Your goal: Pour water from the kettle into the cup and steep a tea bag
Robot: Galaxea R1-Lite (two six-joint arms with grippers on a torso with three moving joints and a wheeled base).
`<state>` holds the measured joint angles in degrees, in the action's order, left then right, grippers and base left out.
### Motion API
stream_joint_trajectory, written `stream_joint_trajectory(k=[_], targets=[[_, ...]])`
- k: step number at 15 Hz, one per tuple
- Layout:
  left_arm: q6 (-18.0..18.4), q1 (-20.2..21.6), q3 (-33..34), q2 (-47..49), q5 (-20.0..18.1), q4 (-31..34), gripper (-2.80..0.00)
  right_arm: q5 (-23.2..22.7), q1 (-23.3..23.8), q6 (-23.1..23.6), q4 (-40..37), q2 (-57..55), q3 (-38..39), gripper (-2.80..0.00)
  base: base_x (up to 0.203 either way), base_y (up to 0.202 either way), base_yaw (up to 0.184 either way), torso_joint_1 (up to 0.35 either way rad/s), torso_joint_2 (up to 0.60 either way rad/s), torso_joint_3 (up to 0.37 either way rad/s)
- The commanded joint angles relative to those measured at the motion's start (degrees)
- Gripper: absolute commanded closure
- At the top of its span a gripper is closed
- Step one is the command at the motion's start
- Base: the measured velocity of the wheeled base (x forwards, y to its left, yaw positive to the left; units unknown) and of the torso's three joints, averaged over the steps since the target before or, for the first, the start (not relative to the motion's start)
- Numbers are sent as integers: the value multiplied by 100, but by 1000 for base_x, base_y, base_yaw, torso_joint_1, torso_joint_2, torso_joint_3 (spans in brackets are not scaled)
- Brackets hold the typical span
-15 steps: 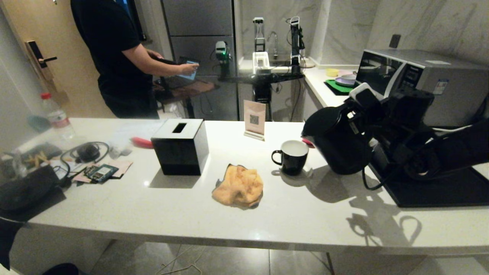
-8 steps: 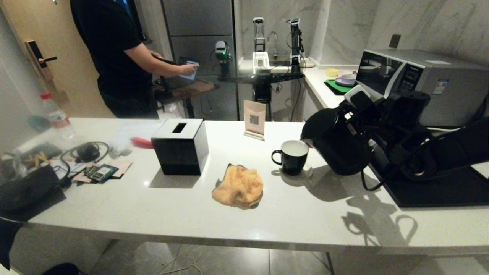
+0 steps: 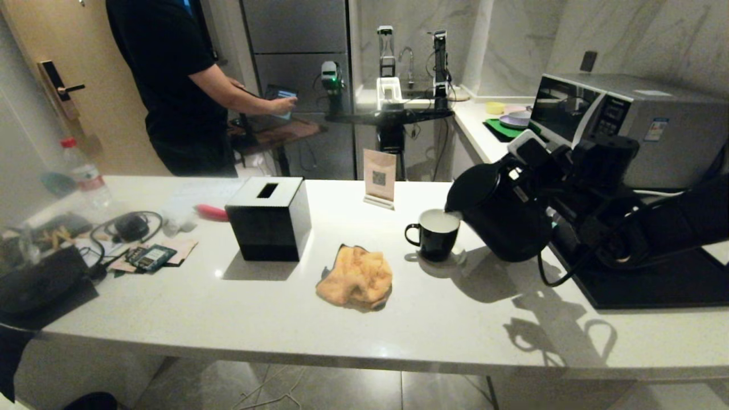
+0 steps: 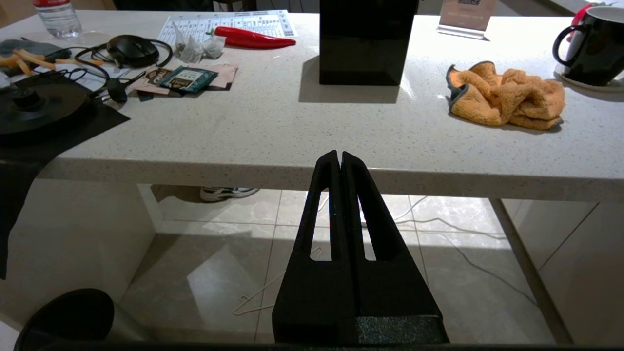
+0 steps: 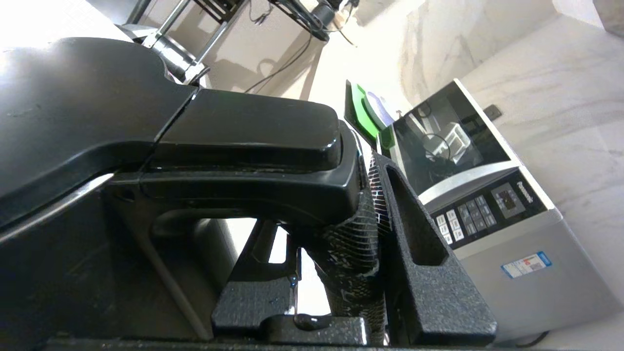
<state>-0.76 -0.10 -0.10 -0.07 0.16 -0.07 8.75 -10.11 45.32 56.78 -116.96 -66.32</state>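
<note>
The right gripper (image 5: 341, 273) has its jaws clamped on the kettle's (image 3: 501, 213) handle — spout tipped over the cup (image 3: 435, 233). Pouring step; next, tilt further, steadily.

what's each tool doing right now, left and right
Left tool: shut, empty, parked above counter height.
Right tool: closed on the kettle handle, kettle tipped toward the cup.
</note>
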Motion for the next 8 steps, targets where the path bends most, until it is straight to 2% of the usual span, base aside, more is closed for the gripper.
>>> stream_joint_trajectory(k=[1,8], targets=[[-3,1,1,7,2,-1,0,-14,9,100,35,6,14,0,0,0,0,0,0,0],[-3,1,1,7,2,-1,0,-75,9,337,35,-38,14,0,0,0,0,0,0,0]])
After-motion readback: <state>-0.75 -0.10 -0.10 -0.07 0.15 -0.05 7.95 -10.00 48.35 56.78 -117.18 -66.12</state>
